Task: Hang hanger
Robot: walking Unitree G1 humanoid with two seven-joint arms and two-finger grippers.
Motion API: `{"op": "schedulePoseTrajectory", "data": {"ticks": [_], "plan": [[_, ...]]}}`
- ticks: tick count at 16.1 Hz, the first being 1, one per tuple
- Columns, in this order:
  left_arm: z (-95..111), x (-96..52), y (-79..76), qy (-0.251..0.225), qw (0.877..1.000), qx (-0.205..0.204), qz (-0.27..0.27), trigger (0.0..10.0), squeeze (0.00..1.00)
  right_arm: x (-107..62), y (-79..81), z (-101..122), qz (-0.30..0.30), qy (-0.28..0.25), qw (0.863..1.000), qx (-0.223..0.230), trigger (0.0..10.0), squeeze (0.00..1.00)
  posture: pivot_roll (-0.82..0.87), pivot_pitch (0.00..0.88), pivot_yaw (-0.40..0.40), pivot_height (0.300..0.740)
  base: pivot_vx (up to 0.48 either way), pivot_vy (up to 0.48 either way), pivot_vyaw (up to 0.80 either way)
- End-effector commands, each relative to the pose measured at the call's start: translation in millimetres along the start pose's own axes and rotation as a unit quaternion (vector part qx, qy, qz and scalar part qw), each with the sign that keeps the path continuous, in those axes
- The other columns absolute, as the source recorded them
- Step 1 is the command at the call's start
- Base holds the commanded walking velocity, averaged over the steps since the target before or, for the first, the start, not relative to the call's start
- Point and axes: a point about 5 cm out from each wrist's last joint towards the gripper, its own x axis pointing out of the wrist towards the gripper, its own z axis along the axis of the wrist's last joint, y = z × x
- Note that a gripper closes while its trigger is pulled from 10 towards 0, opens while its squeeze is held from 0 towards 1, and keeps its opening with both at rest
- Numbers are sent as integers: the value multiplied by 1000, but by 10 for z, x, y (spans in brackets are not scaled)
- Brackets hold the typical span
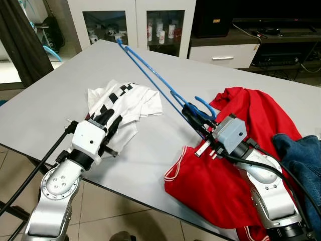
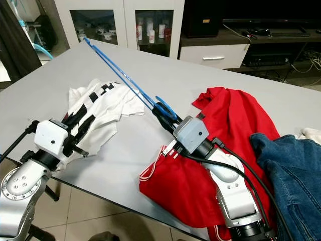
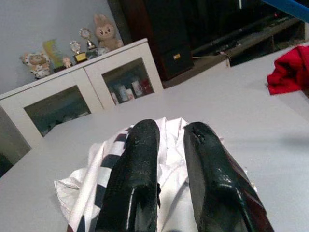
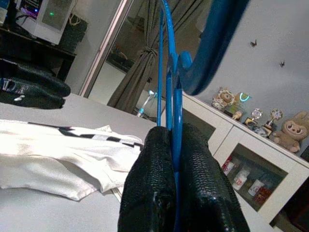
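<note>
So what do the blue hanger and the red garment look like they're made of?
The hanger, shut in the right end effector, looks like thin wire with a glossy blue coating, possibly plastic: slim rods, smooth sheen. The red garment looks like soft knit cloth, matte and crumpled in folds, with white-striped trim at its edge.

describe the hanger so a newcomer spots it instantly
Above the grey table, between the white shirt and the red shirt, the hanger slants across, pinched near its hook by the right claw. It is the thin blue frame among cloth.

head eyes look down on table (image 1: 165, 90); wrist cameras skim it.
</note>
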Motion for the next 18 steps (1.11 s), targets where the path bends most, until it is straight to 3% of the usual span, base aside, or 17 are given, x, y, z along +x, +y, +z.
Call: {"op": "schedulePoseTrajectory", "data": {"ticks": [1,2,4,6,7,9,10,14,15,18], "plan": [[-118,-7,22,44,999,6,-2,10000,0,35,-19,7,4,-5,1000,-13,10000,0,32,0,10,740,0,0,0],[-277,-12,110,107,994,21,9,10000,0,82,-81,25,-5,-11,1000,-20,10000,0,37,0,13,740,0,0,0],[-299,1,201,109,994,8,29,10000,0,115,-116,19,-6,-15,1000,-24,10000,0,46,0,9,740,0,0,0],[-184,29,356,86,994,-14,60,10000,0,168,-126,41,-7,-23,999,-26,10000,0,48,0,8,740,0,0,0],[-197,26,485,91,992,-10,89,10000,0,195,-103,61,-3,-31,999,-27,10000,0,49,0,10,740,0,0,0],[-223,10,528,95,991,13,93,10000,0,194,-90,57,-3,-32,999,-27,10000,0,49,0,11,740,0,0,0],[-229,-13,499,93,992,-2,84,10000,1000,183,-80,47,-3,-31,999,-25,10000,0,49,0,11,740,0,0,0],[-317,-84,395,112,992,-7,58,10000,1000,189,-67,67,-3,-32,999,-21,10000,0,49,9,-2,740,0,0,0],[-361,-111,366,122,991,3,53,10000,0,183,-64,68,2,-32,999,-21,10000,0,52,13,-11,740,0,0,0],[-451,-141,366,137,989,4,55,10000,0,192,-66,77,7,-33,999,-20,10000,0,55,16,-17,740,0,0,0]]}}
